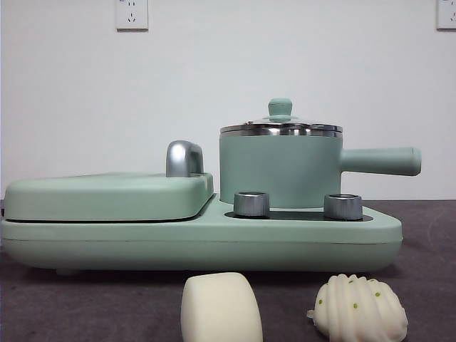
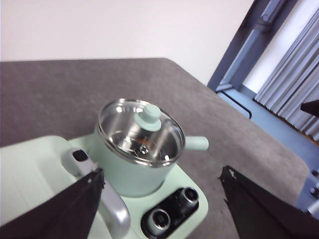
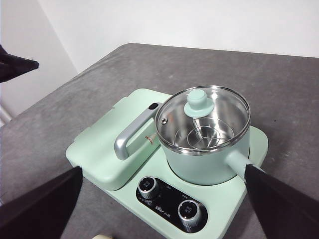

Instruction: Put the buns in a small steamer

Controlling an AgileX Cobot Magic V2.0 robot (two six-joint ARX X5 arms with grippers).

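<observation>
Buns, the smooth bun (image 1: 221,308) and the ridged bun (image 1: 361,308), lie untouched on the desk (image 1: 427,285) before the cooker base (image 1: 199,239). The small steamer (image 1: 279,167) stays lidded (image 1: 280,117); lifting that likely comes first. Left gripper (image 2: 164,209) and right gripper (image 3: 164,209) hover overhead, jaws apart, open space all round.

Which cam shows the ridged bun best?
Front view: the ridged bun lies near the lens on the table, ridges and green dots clear, only its bottom cropped by the frame edge. Left wrist view doesn't show it. Right wrist view doesn't either; just a pale sliver at the bottom edge, too little to identify.
</observation>
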